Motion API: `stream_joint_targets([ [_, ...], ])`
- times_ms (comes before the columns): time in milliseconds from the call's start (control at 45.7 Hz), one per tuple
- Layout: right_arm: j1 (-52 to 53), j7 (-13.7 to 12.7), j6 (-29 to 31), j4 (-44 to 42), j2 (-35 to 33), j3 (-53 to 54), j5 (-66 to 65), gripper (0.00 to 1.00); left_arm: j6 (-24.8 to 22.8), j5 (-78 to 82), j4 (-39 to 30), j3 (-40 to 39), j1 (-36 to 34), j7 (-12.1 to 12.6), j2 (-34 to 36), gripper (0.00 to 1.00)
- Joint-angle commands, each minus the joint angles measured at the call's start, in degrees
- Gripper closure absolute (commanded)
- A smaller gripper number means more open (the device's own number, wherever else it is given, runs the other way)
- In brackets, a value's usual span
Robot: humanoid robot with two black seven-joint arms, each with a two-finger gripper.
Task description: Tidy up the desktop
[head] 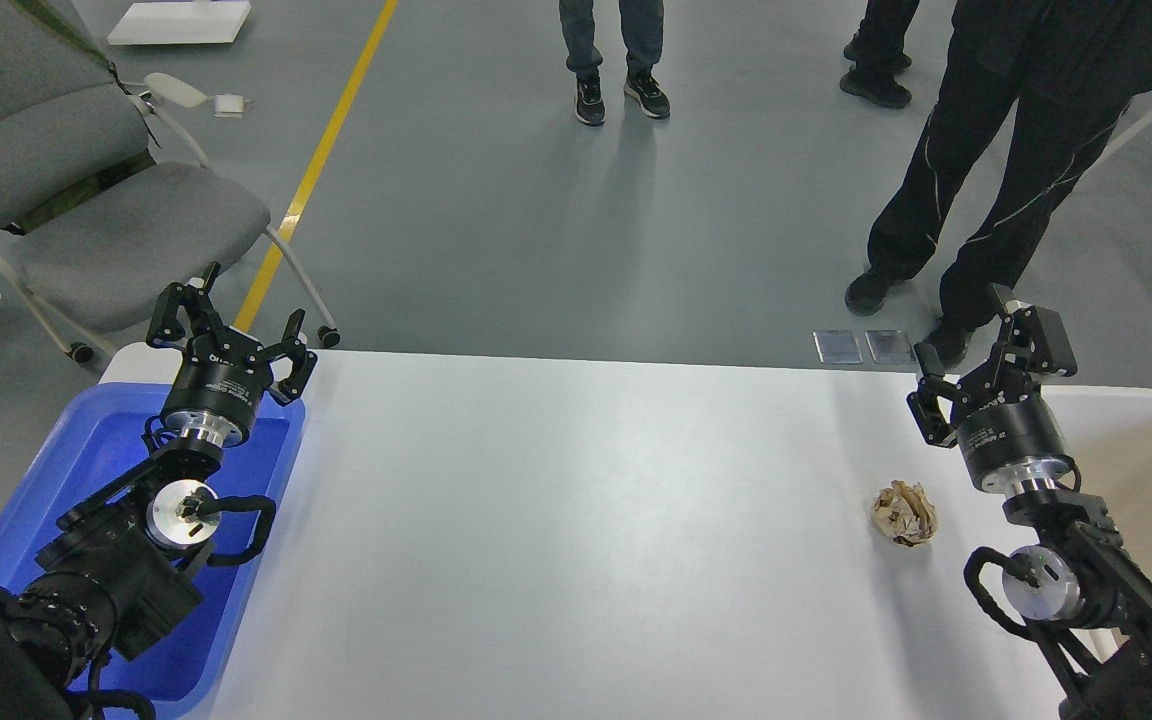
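Head view: one crumpled paper ball (904, 513) on the desktop (576, 520); two tools, left (228, 322) and right (976, 350), both spread.

Both arms were matte black with silver metal wrist collars, looping black cables, and small white lettering below each black two-fingered pincer: left pincer (231, 330), right pincer (986, 360).

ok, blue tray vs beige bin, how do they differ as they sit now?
Side: the blue tray sits at the desktop's left end, the beige bin at its right end.
Colour: the tray is saturated blue, the bin pale beige.
Cover: the left arm lies over much of the tray, with the left gripper above its far rim; the right gripper stands at the bin's far-left corner.
Shared: no loose items visible in either; the crumpled paper ball lies outside both.
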Motion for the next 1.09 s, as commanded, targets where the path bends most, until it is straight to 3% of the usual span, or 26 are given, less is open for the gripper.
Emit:
stream_joint_targets([
  [0,0.3,0.0,-0.1,-0.3,0.1,-0.3,0.0,0.00,0.0,0.0,0.0,0.0,0.0,0.0,0.0,0.00],
  [482,-0.7,0.1,0.9,0.1,0.1,-0.7,0.2,0.00,0.1,0.0,-0.1,0.0,0.0,0.0,0.0,0.00],
  [635,-0.8,2.5,0.9,0.3,-0.4,-2.4,-0.3,0.00,0.1,0.0,0.0,0.0,0.0,0.0,0.0,0.00],
  [723,0.2,2.2,0.9,0.4,-1.2,-3.9,-0.2,0.00,0.1,0.0,-0.1,0.1,0.0,0.0,0.0,0.00],
  [810,1.8,-0.3,1.0,0.7,-2.2,-6.3,-0.3,0.00,0.1,0.0,-0.1,0.1,0.0,0.0,0.0,0.00],
  [1007,5.4,-11.7,1.6,4.2,-9.1,-11.6,0.5,0.00,0.1,0.0,-0.1,0.0,0.0,0.0,0.0,0.00],
  [1073,6.9,-13.2,3.3,4.4,-11.9,-12.6,0.8,0.00,0.1,0.0,-0.1,0.0,0.0,0.0,0.0,0.00],
])
